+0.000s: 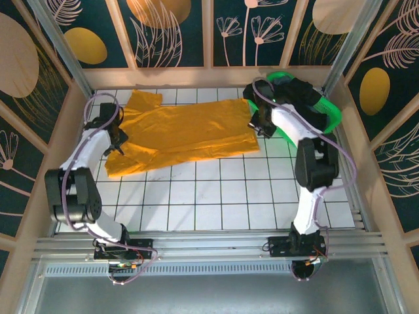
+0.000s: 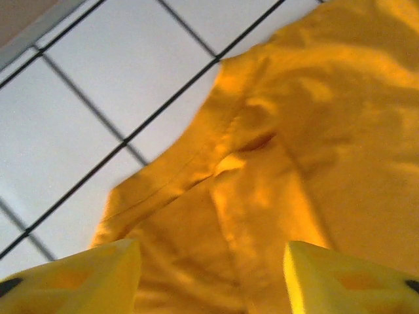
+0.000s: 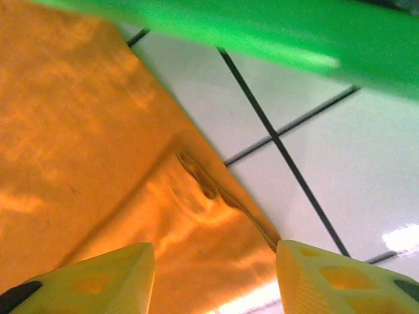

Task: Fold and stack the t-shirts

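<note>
White gridded table [image 1: 229, 196], leaf-print walls [image 1: 170, 33], mustard t-shirt [image 1: 183, 134] spread, left claw [image 2: 211, 252] half open, right claw [image 3: 215, 252] half open

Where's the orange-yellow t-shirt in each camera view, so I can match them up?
Top external: the orange-yellow t-shirt lies spread across the far part of the table.
Left wrist: it covers the right and lower picture.
Right wrist: it covers the left side, hem corner at lower centre.
Shared landmark: the table's black grid lines.
</note>
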